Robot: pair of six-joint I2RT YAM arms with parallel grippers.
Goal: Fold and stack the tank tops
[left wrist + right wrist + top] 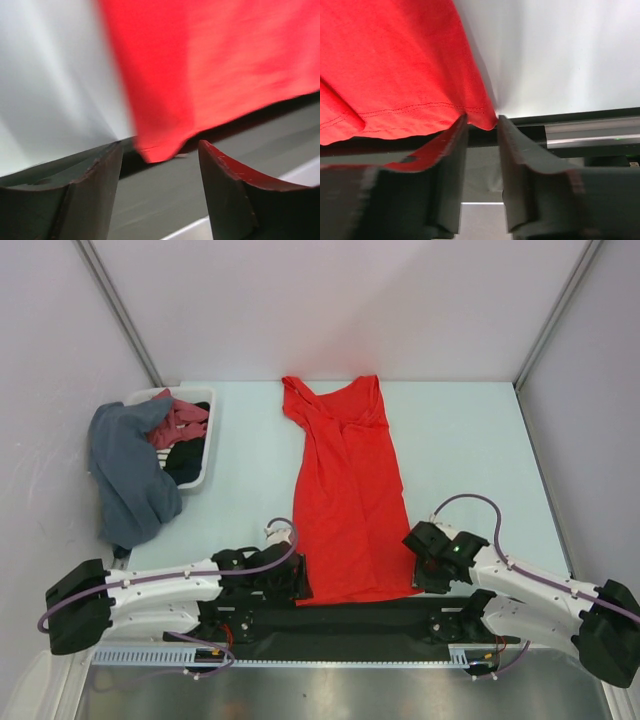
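While nothing is folded or stacked yet in the overhead view, we see the red tank top [350, 500] spread flat and lengthwise on the middle of the bench [470, 440], straps far, hem at the near edge. We judge the task barely begun: this top has had no fold. Other clothing sits with the white basket [208, 445] at far left, a grey-blue garment [130, 475] draped over its side and a dark cloth [185, 462] inside, which we cannot identify. The left end effector [293, 580] sits at the near-left hem corner, the right end effector [422, 565] at the near-right one.

From the left wrist, blurred, the left end effector [160, 147] stands wide, the red hem corner just ahead of its tips, untouched as far as we can tell.

From the right wrist, the right end effector [481, 120] is narrowly parted around the other corner. A gap shows, so we judge the cloth not pinched. The stitched hem lies smooth, with one soft ridge at left.
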